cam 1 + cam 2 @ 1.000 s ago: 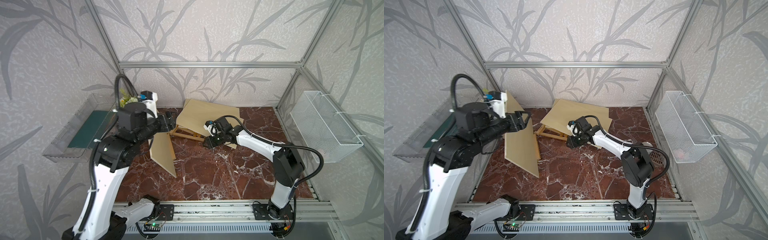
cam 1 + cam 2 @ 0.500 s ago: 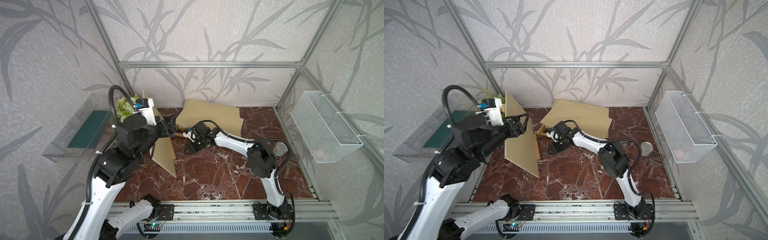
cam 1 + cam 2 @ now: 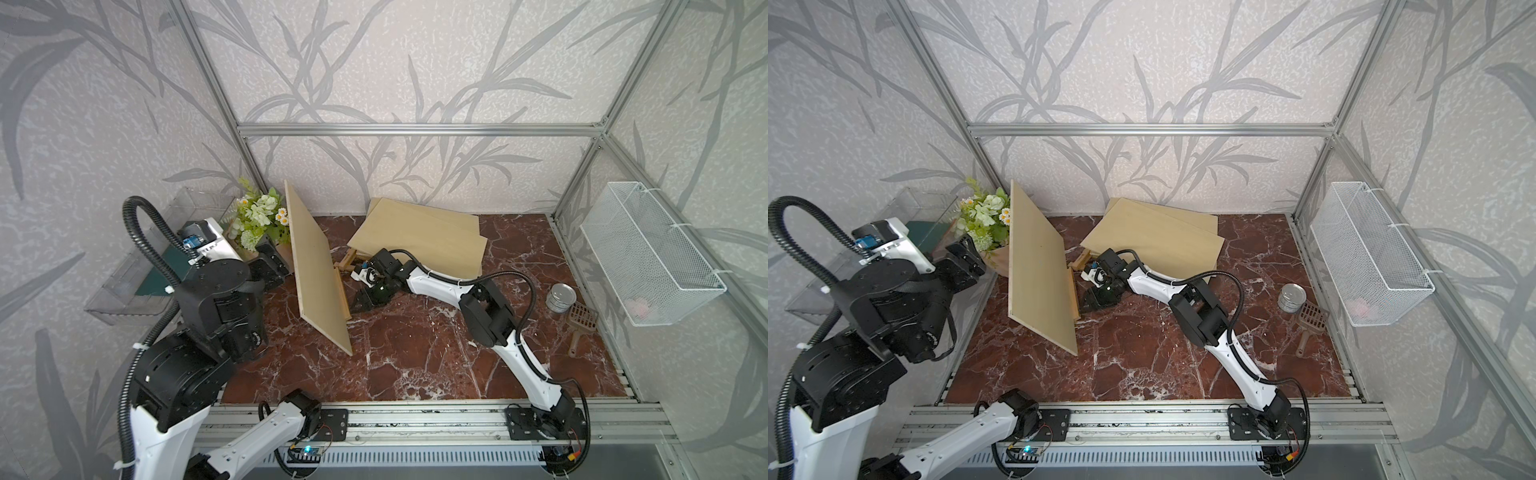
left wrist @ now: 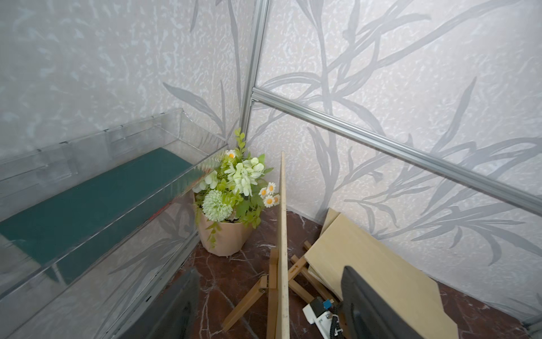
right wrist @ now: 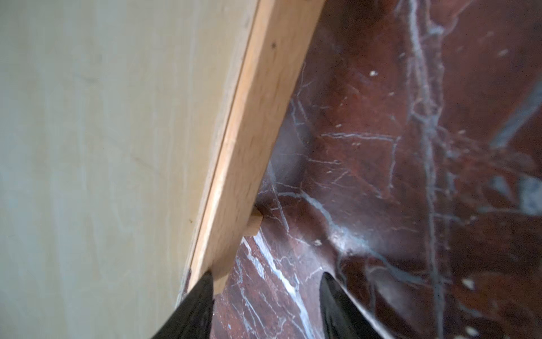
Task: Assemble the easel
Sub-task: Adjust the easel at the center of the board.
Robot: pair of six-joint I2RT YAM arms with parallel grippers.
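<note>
The wooden easel [image 3: 347,262] stands on the marble floor with a pale board [image 3: 316,270] leaning on it, tilted, its lower edge on the easel's ledge strip [image 5: 258,117]. In the left wrist view the board [image 4: 283,234] shows edge-on, with a leg of the easel [image 4: 246,302] behind it. My left gripper [image 3: 271,266] hangs open just left of the board, touching nothing. My right gripper [image 3: 360,300] is low at the board's right side, open, with only floor between its fingers. One of its fingers [image 5: 196,305] is at the end of the ledge strip.
Two more pale boards [image 3: 419,239] lie stacked against the back wall. A flower pot [image 3: 257,220] sits in the back left corner beside a clear tray [image 3: 166,257]. A tin can [image 3: 561,297], a brown scoop [image 3: 582,320] and a white wire basket [image 3: 648,253] are on the right.
My left gripper has drawn back to the left, away from the board. My right gripper has moved left from the stacked boards to the leaning board's lower edge.
</note>
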